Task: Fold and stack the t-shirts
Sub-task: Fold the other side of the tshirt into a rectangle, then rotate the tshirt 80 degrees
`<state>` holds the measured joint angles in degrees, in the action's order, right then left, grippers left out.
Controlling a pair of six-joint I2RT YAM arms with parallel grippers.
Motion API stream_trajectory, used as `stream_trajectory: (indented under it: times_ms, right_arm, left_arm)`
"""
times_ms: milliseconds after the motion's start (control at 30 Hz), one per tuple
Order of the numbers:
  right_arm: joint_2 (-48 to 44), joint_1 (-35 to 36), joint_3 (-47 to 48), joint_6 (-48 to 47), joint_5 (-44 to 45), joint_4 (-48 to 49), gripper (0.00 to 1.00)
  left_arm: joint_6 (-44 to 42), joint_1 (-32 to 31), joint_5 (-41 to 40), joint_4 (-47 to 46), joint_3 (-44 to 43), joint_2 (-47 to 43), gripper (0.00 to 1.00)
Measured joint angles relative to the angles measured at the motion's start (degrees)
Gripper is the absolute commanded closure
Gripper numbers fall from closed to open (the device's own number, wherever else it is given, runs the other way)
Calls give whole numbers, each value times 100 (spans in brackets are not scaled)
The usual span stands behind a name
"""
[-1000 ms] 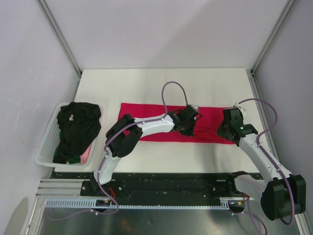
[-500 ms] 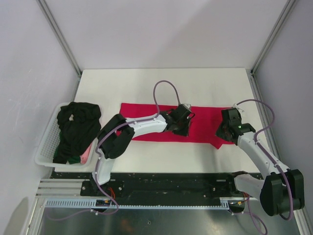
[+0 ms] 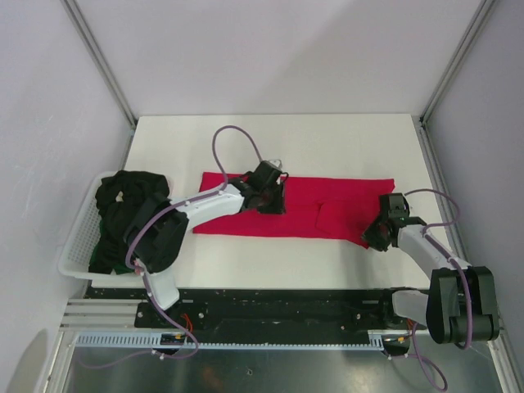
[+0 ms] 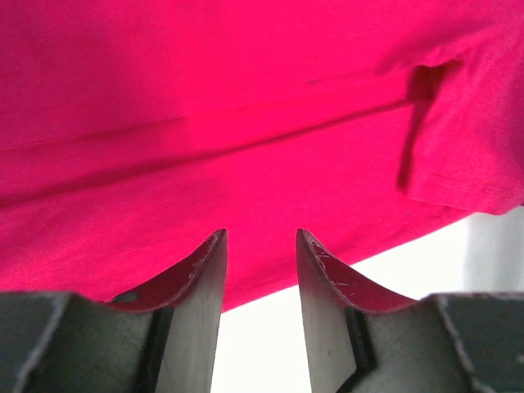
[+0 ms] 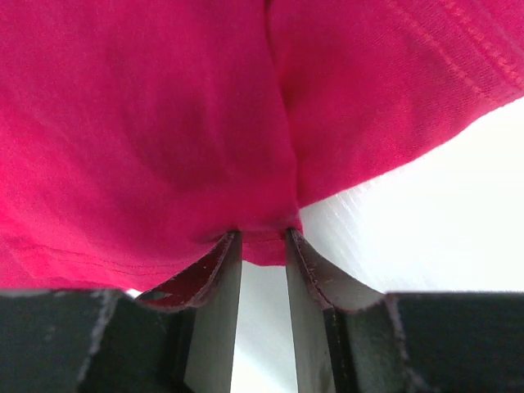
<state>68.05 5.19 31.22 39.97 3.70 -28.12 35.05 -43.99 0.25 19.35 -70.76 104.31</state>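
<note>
left end effector (image 4: 260, 236) apart | right end effector (image 5: 262, 234) clamped on red t-shirt (image 3: 327, 205) | dark t-shirt (image 3: 129, 211) in basket (image 3: 76, 241)

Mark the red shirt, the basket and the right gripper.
red shirt (image 3: 327, 190): top view, flat middle.
basket (image 3: 78, 237): top view, left wall.
right gripper (image 5: 262, 236): right wrist view, midway between fingertips.

Red t-shirt (image 3: 332, 196) spread across the table (image 3: 327, 143); dark t-shirt (image 3: 129, 214) heaped in basket (image 3: 76, 244).
</note>
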Motion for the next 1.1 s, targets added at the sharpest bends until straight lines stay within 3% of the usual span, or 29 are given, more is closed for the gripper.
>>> stream_trajectory:
  times_ms: [367, 567, 767, 1100]
  right_arm:
    - [2, -378, -111, 271, -151, 435, 66]
    - [883, -433, 428, 297, -111, 807, 67]
    - [2741, -415, 2162, 131, 111, 1110, 67]
    - [5882, 42, 6581, -745, 597, 291, 64]
  left_arm:
    - [-162, 717, 125, -7, 732, -837, 56]
    - [-319, 1274, 144, 4, 881, -1032, 57]
    - [-553, 1471, 59, 149, 911, -1032, 58]
    - [-844, 1526, -367, 575, 905, -675, 62]
